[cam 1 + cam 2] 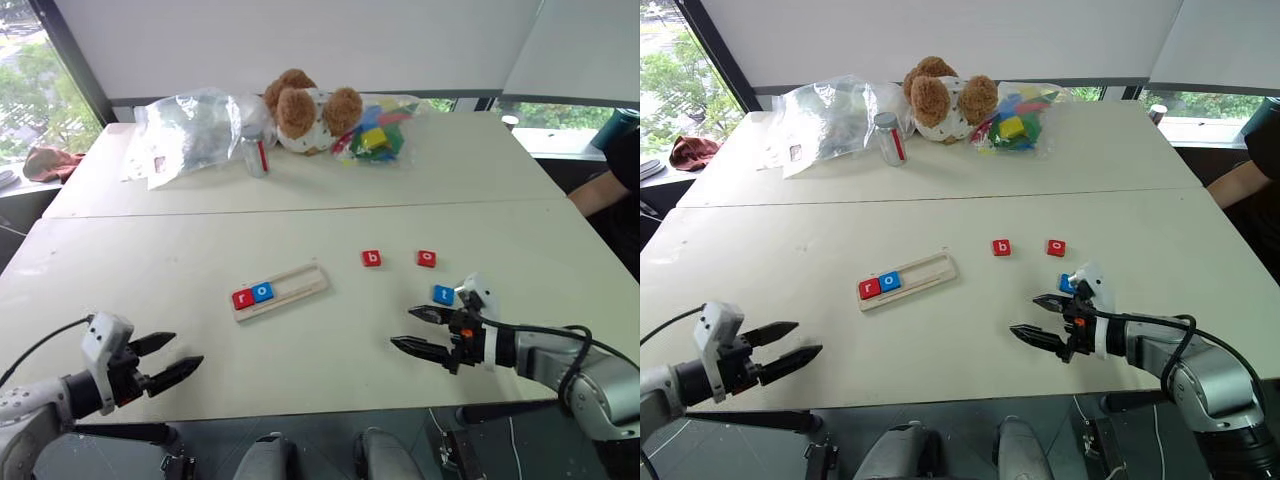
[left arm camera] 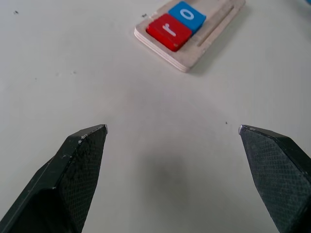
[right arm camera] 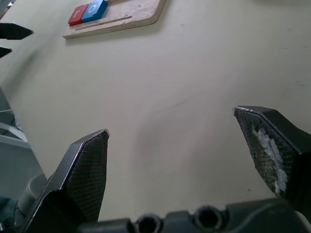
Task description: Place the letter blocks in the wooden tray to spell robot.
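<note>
The wooden tray [image 1: 281,290] lies mid-table with a red r block [image 1: 242,297] and a blue o block [image 1: 263,292] at its left end. A red b block [image 1: 371,258] and a red o block [image 1: 427,258] lie loose to the tray's right. A blue t block [image 1: 443,294] sits just beyond my right gripper [image 1: 411,330], which stands open and empty over the table. My left gripper [image 1: 177,355] is open and empty near the front left edge, pointing toward the tray [image 2: 194,36].
At the back stand a teddy bear [image 1: 305,110], a clear plastic bag [image 1: 190,130], a small jar [image 1: 256,155] and a bag of coloured toy pieces [image 1: 378,130]. A person's arm [image 1: 600,190] shows at the right edge. A seam crosses the table.
</note>
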